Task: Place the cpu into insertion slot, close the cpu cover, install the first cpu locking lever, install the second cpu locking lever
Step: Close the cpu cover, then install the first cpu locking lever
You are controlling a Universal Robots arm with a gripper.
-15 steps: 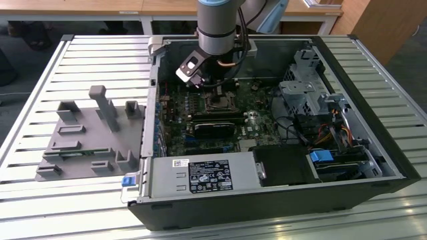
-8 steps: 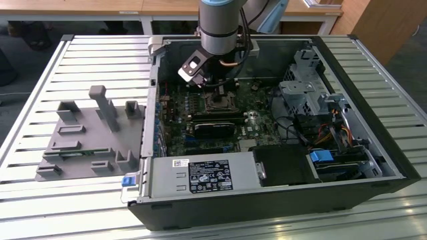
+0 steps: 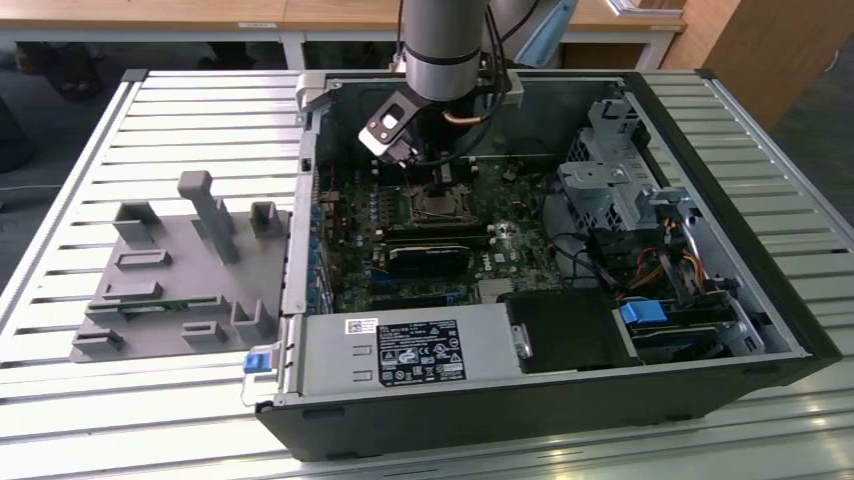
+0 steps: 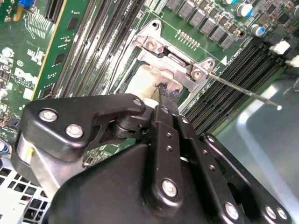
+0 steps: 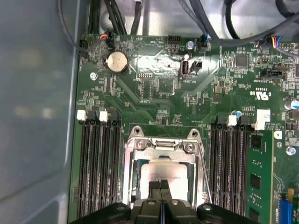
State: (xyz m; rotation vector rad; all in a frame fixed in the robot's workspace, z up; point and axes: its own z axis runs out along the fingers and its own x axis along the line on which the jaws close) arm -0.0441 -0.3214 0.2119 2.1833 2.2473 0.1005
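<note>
A white slatted bench (image 3: 160,100) carries an open black computer case (image 3: 534,420) lying on its side. The grey robot arm (image 3: 441,40) reaches down into the case from above. On the bench, toward the exterior view's left of the case, sits a grey moulded fixture (image 3: 174,290) with upright posts. A label-covered power supply box (image 3: 414,350) fills the near corner of the case.

The green motherboard (image 5: 154,88) lies flat on the case floor. Rows of long black memory slots (image 5: 98,163) run along both sides of the insertion slot (image 5: 135,186).

A silver-grey cpu cover (image 5: 161,145) frames the slot. I cannot tell whether it lies fully flat. The cpu (image 5: 156,170) sits inside the slot, its pale metal top showing through the frame's centre.

A thin wire locking lever (image 4: 243,88) sticks out from one corner of the frame, angled away over the memory slots. A round coin cell (image 5: 117,62) sits farther up the board.

The pincer (image 5: 161,186) has its two black fingertips (image 4: 164,93) pressed together with nothing between them. The tips rest on the top of the cpu near its edge.
</note>
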